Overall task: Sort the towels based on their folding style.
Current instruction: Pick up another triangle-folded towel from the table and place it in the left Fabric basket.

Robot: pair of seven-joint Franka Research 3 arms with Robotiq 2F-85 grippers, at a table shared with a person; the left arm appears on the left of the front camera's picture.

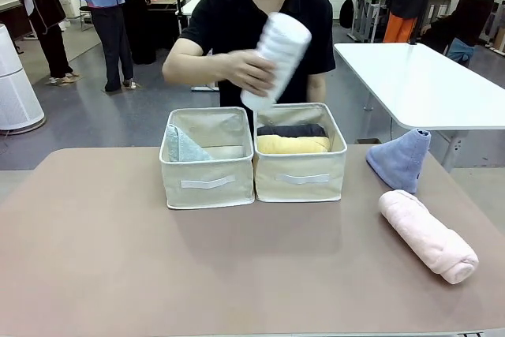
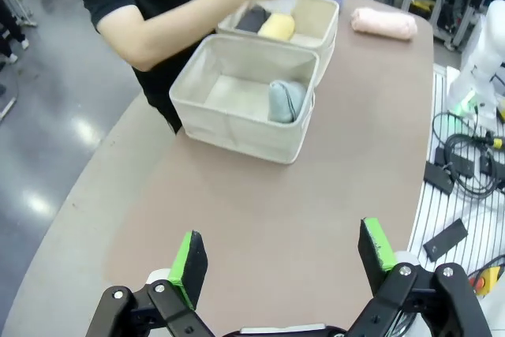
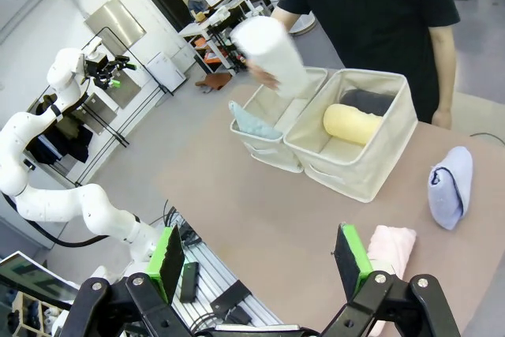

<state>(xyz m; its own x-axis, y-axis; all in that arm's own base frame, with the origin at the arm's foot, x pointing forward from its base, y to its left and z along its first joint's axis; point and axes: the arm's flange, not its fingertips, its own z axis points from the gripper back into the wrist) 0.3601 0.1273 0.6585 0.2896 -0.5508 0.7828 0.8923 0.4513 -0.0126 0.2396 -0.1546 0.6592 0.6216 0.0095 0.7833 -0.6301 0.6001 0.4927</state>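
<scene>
Hand (image 1: 251, 71) holds tilted ribbed white towel roll (image 1: 278, 51) over bins (image 1: 316, 165); left end effector (image 2: 283, 249) and right end effector (image 3: 259, 249) gape empty.

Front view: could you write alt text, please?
A person's hand holds a white rolled towel over two bins: teal cone in the left bin, grey roll and yellow roll in the right bin. A blue cone and pink roll lie beside them.

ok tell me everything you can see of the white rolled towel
The white rolled towel is a thick terry cylinder with ribbed bands around it. The person's hand grips its lower half, holding it tilted in the air, lower end above the back rim of the right-hand beige bin. Only that hand touches it.
</scene>
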